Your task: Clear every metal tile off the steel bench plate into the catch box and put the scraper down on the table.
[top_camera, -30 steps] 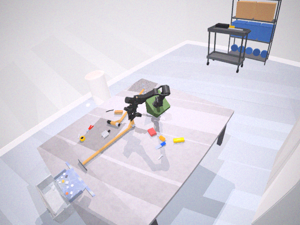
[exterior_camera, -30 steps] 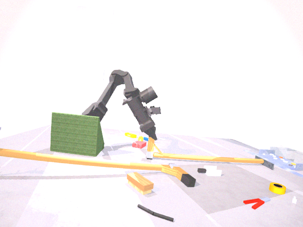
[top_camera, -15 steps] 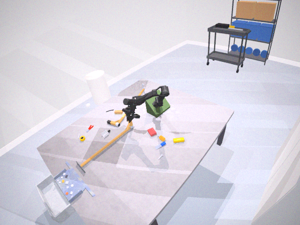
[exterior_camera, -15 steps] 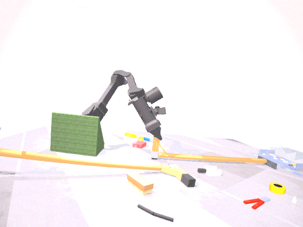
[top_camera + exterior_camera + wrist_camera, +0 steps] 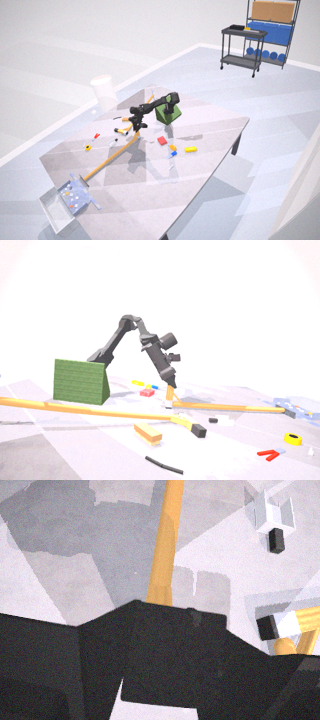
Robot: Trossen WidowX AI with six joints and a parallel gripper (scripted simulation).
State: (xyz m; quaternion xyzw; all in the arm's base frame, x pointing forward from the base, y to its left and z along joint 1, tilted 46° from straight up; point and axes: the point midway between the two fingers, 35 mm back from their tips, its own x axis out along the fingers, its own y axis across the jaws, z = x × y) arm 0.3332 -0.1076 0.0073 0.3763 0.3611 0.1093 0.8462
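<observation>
The long scraper (image 5: 111, 159) (image 5: 219, 406) (image 5: 167, 545) is in our gripper (image 5: 136, 129) (image 5: 173, 386) (image 5: 163, 611), whose fingers are clenched on its upright orange grip; from that grip we see the handle run low over the table (image 5: 180, 175) (image 5: 116, 451) (image 5: 210, 555), its dark blade (image 5: 84, 180) (image 5: 288, 411) at the near side of the steel bench plate (image 5: 82, 198) (image 5: 280, 402). On the plate we count many small metal tiles (image 5: 76, 196) (image 5: 296, 404), mostly pale, with a few orange and dark ones; the catch box (image 5: 46, 209) (image 5: 310, 400) sits at the plate's far end.

Beside the gripper we have a second long-handled tool (image 5: 120, 131) (image 5: 90, 411) (image 5: 307, 620) with a black-tipped head; near it lies a pale piece with a black end (image 5: 112, 142) (image 5: 224, 420) (image 5: 270, 515). Farther out we find a wooden block (image 5: 125, 119) (image 5: 147, 433), a curved black rod (image 5: 117, 118) (image 5: 164, 465), red-handled pliers (image 5: 95, 137) (image 5: 270, 453) and a yellow roll (image 5: 85, 148) (image 5: 292, 441); on the other side lie a red block (image 5: 162, 140) (image 5: 147, 392) and a yellow block (image 5: 190, 149) (image 5: 137, 382); our arm (image 5: 155, 103) (image 5: 116, 338) rises by a green wedge (image 5: 162, 117) (image 5: 77, 382); well beyond the table stands a dark cart (image 5: 242, 33).
</observation>
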